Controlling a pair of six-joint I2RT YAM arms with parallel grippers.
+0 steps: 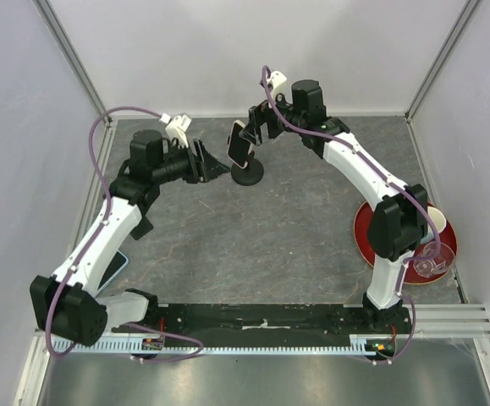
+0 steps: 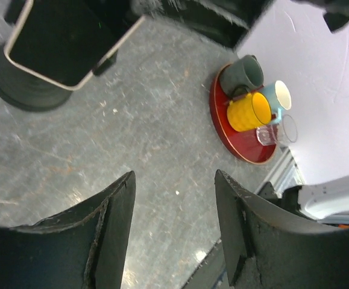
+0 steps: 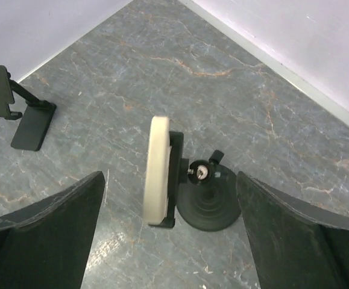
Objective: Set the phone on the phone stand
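The phone (image 1: 240, 142), in a cream case, sits upright in the cradle of the phone stand (image 1: 247, 173), which has a round black base. In the right wrist view the phone (image 3: 158, 170) shows edge-on against the stand (image 3: 213, 201). My right gripper (image 3: 170, 174) hangs above it, open, with a gap on both sides of the phone. In the left wrist view the phone's dark screen (image 2: 62, 39) faces my left gripper (image 2: 174, 186), which is open, empty and a short way off. From above, the left gripper (image 1: 213, 162) is just left of the stand and the right gripper (image 1: 259, 127) just behind the phone.
A red tray (image 1: 365, 239) at the right holds several cups (image 2: 249, 110). A second phone in a blue case (image 1: 113, 266) lies by the left arm. A black folding stand (image 3: 17, 111) stands at the left. Walls close in the back and sides.
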